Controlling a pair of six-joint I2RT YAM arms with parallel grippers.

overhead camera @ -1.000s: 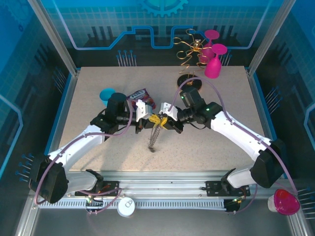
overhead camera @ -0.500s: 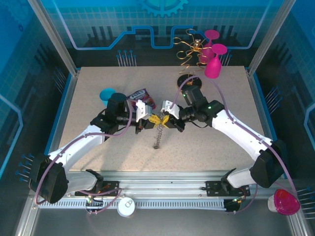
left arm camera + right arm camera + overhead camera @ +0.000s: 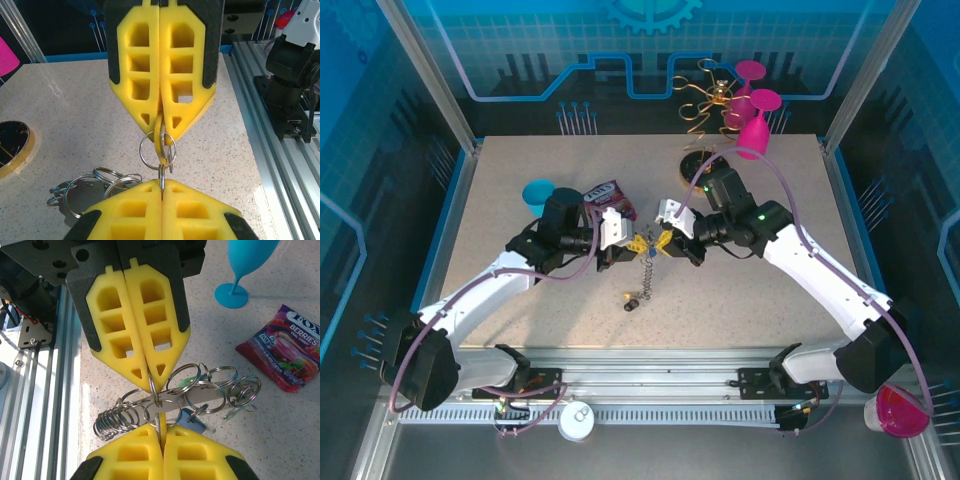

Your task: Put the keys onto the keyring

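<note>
Both tools pinched shut, tip-to-tip mid-tabletop [image 3: 720,300]. Left tool [image 3: 148,372] and right tool [image 3: 161,432] each grip the keyring [image 3: 200,390]. Blue-headed key [image 3: 192,421] in the bunch, coiled spring [image 3: 644,272] dangling. Blue goblet [image 3: 538,192] upright at 10 o'clock.

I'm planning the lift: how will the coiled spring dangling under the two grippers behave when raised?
Probably bouncy: the spring hangs in metal coils. It will likely swing, since it is hung from its top end. The loose rings beside it may snag.
</note>
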